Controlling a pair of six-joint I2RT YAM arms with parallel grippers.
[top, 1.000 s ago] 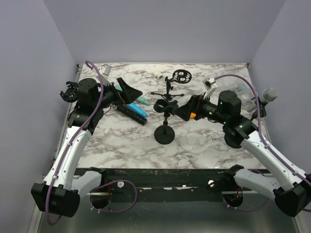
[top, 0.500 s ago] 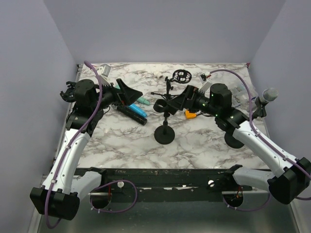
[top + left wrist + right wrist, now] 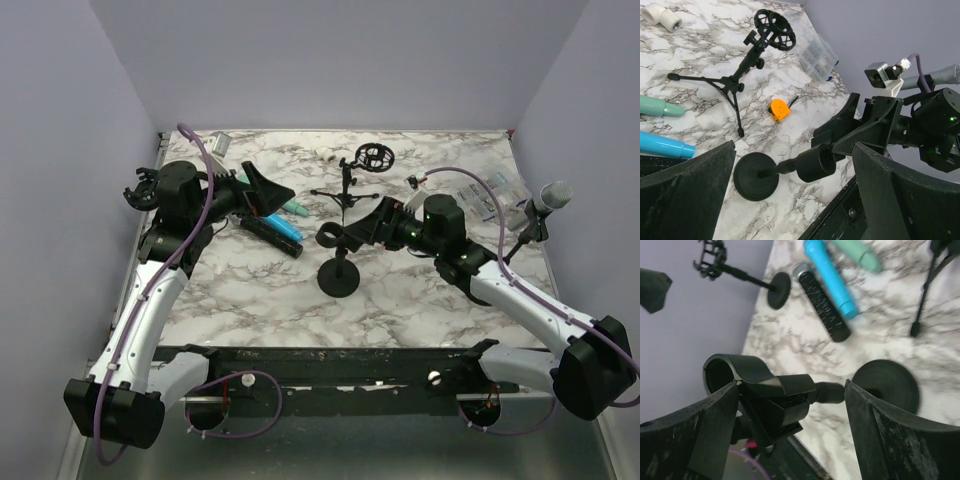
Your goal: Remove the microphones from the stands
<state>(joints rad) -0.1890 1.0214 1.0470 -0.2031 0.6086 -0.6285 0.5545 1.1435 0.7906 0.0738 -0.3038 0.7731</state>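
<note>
Between fingers of right gripper [image 3: 790, 384], stand clip [image 3: 757, 385], base [image 3: 887, 380] partly hidden

Left pincer [image 3: 792, 150]: the fingers are seen spread wide at the lower corners, with nothing gripped.
Stand [image 3: 756, 176]: its round black base is set on the marbled bench [image 3: 700, 60]; a black clip [image 3: 815, 163] is carried on its stem.
Right pincer [image 3: 832, 142]: its fingers are placed either side of the clip and are not closed on it.
Tripod [image 3: 732, 82]: it is stood farther back and topped by a ring mount.
Orange tape measure [image 3: 778, 109]: it is laid between the tripod and the stand.
Teal cylinder [image 3: 660, 106], blue cylinder [image 3: 665, 145]: both are cut off by the left edge.
</note>
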